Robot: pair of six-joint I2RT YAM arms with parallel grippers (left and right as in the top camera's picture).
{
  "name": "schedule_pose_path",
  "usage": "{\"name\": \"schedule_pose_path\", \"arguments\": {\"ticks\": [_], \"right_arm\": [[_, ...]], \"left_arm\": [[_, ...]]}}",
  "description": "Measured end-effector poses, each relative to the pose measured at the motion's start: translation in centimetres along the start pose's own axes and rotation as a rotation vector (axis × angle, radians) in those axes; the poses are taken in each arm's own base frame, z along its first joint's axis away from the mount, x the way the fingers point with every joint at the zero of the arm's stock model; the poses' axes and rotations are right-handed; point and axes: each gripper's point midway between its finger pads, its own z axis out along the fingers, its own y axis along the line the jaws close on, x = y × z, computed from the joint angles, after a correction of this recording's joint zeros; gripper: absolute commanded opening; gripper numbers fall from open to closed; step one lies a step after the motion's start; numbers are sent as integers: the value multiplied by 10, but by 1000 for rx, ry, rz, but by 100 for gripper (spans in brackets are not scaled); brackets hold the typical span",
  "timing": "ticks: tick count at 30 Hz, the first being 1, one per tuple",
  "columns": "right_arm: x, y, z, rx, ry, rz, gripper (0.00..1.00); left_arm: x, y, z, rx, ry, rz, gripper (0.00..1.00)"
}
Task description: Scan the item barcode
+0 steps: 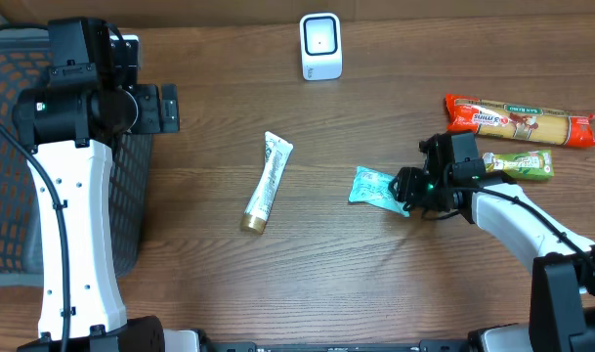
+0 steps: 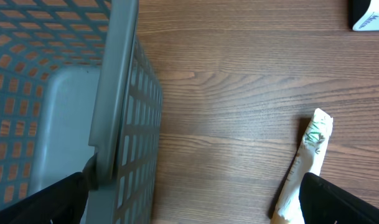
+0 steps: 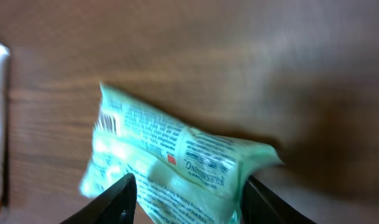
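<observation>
Right pincer [image 1: 406, 192] straddles the teal packet [image 1: 373, 186] at 3 o'clock on the table [image 1: 277, 284], can't tell if it's clamped yet, so looks like the grab step; next needs a firm pinch, then barcode toward the scanner [image 1: 320, 46] at 12 o'clock.

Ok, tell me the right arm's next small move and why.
Probably squeeze the right gripper firmly onto the green packet before lifting: its fingers sit either side of it, and it lies on the table, far from the white scanner.
</observation>
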Motion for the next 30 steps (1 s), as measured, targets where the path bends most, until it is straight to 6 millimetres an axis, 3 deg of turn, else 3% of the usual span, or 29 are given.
{"name": "schedule_pose_path", "arguments": {"ticks": [6,14,18,30], "right_arm": [[-15,5,-1,-16,-61,-46,59],[-10,-11,-5,-38,-17,27,64],[-4,-15,2,-108,39,61,63],[7,-3,16,-323,142,47,63]], "left_arm": [[0,0,0,0,0,0,100],[0,0,0,0,-1,0,99],[0,0,0,0,0,0,99],[0,0,0,0,0,0,99]]}}
